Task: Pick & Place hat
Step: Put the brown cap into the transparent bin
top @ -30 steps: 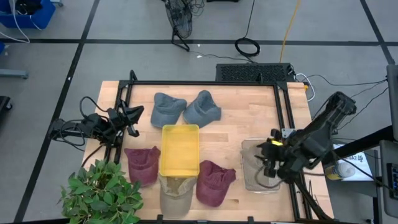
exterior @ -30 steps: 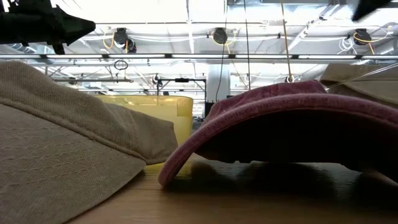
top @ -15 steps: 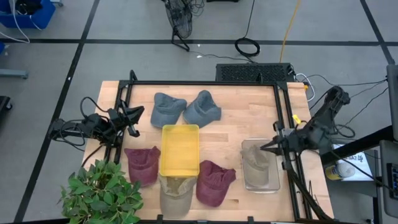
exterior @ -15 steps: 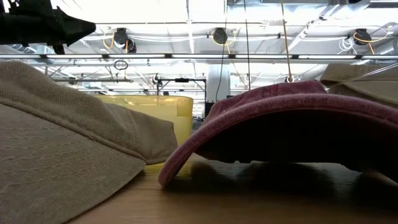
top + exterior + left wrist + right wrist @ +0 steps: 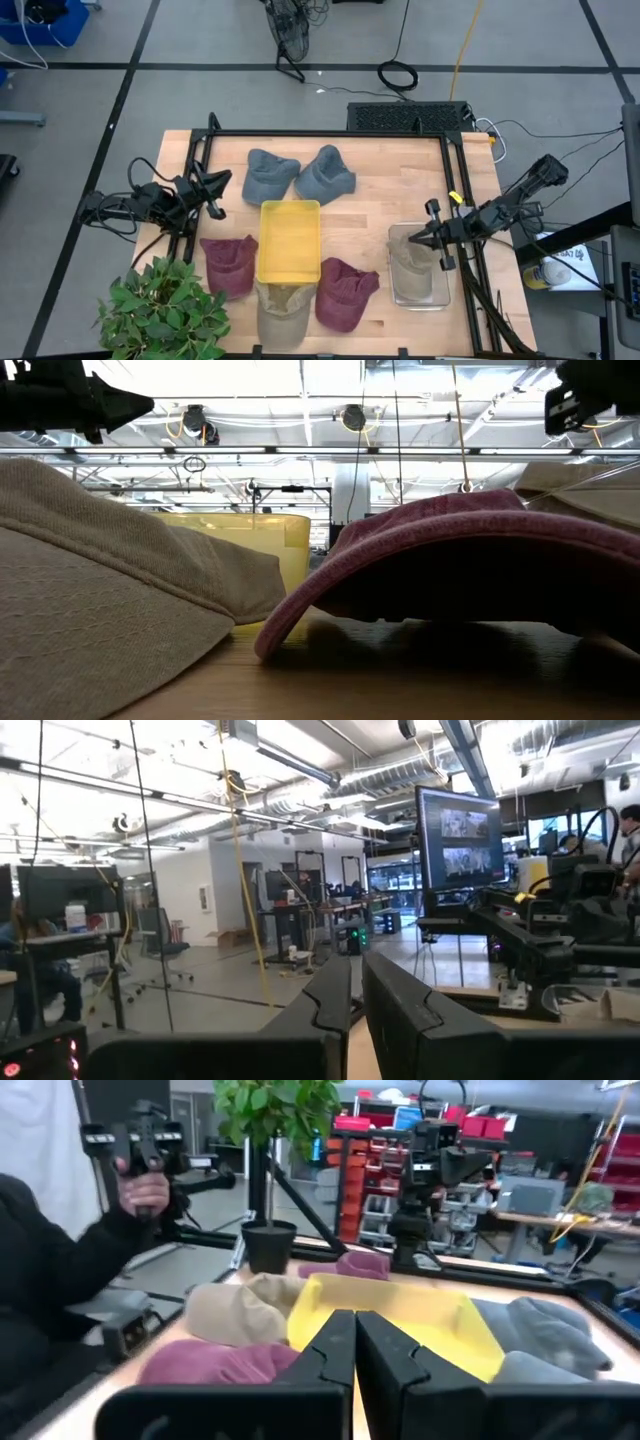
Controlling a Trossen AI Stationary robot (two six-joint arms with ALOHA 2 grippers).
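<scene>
A beige hat (image 5: 408, 250) lies inside a clear bin (image 5: 440, 292) at the table's right. My right gripper (image 5: 418, 238) hangs shut above that bin, pointing toward the table's left, with nothing between its fingers (image 5: 355, 1335). A yellow bin (image 5: 290, 240) stands mid-table. Around it on the wood lie two grey hats (image 5: 270, 178) (image 5: 325, 175), two maroon hats (image 5: 228, 265) (image 5: 345, 293) and another beige hat (image 5: 280, 312). My left gripper (image 5: 212, 196) waits shut over the table's left edge, empty.
A black frame (image 5: 330, 134) runs around the table top. A potted plant (image 5: 165, 312) stands at the near left corner. In the right wrist view a person (image 5: 60, 1270) holding a hand controller stands beyond the near edge. Bare wood (image 5: 400, 195) shows far right.
My right gripper has stayed over the clear bin and tipped from pointing down to nearly level. Its fingers have shut. The beige hat it covered now shows lying in the bin.
</scene>
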